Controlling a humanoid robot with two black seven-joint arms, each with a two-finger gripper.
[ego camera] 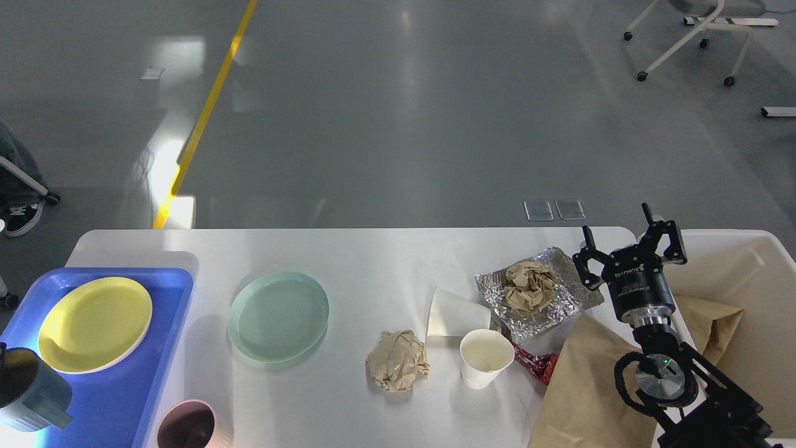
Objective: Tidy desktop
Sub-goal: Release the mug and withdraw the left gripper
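The white desktop (385, 261) holds a pale green plate (278, 315), a crumpled brown paper ball (398, 359), an upright white paper cup (485, 357), a tipped white paper cup (453, 314), a red wrapper (536, 365), crumpled paper (528, 283) on silver foil (563, 305), and a brown paper bag (584, 386). My right gripper (631, 242) is open and empty, above the desktop's far right corner beside the foil. My left gripper is out of view.
A blue tray (124, 386) at the left holds a yellow plate (94, 323), and my left gripper holds a dark grey-blue mug (28, 389) above it. A dark mauve cup (186, 426) stands at the front edge. A cream-white bin (758, 292) with brown paper stands to the right.
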